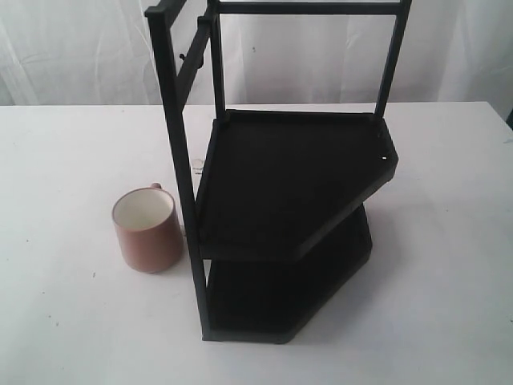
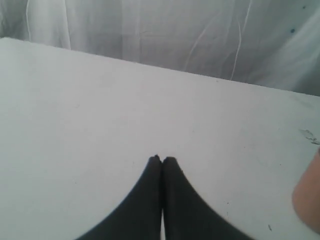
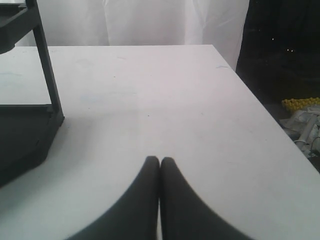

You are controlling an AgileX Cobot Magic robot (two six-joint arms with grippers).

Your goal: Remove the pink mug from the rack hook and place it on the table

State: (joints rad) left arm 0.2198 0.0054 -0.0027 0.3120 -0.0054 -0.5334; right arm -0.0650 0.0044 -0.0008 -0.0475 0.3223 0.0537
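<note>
Your pink mug point(image 1: 147, 230) stands on the table point(image 1: 64, 321) beside the rack point(image 1: 288, 200), handle mostly hidden; left gripper point(image 2: 162, 159) and right gripper point(image 3: 160, 159) clenched empty.

pink mug point(image 1: 147, 228) just beside rack post point(image 1: 177, 152); table point(image 1: 56, 321) open leftward

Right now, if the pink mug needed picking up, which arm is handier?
Left, probably. The pink mug stands on the table left of the rack in the exterior view, and its edge shows in the left wrist view near the shut left gripper. The right gripper, also shut, faces only rack and table.
</note>
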